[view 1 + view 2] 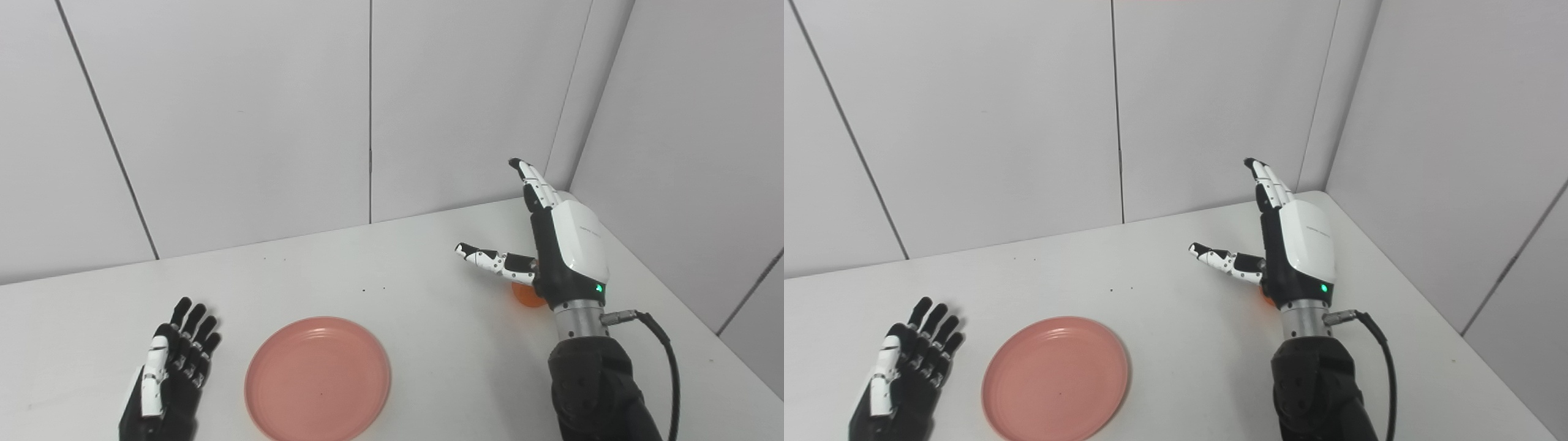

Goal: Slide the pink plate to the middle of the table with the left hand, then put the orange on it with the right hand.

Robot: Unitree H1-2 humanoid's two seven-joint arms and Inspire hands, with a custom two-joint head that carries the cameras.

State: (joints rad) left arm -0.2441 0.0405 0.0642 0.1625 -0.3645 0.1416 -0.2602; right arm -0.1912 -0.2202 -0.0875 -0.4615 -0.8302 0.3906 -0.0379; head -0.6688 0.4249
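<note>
The pink plate (317,378) lies flat on the white table (429,331), near the front edge and a little left of the middle. My left hand (174,361) rests open on the table just left of the plate, palm turned up and towards it, not touching it. My right hand (554,245) is raised above the table's right side, open, fingers pointing up and thumb out to the left. The orange (525,295) sits on the table behind that hand's wrist; only a small slice of the orange (1268,299) shows, and the hand is not holding it.
Grey wall panels close the table at the back and on the right, meeting in a corner (566,187) behind my right hand. A black cable (664,349) loops from the right wrist. A few dark specks (373,288) mark the tabletop.
</note>
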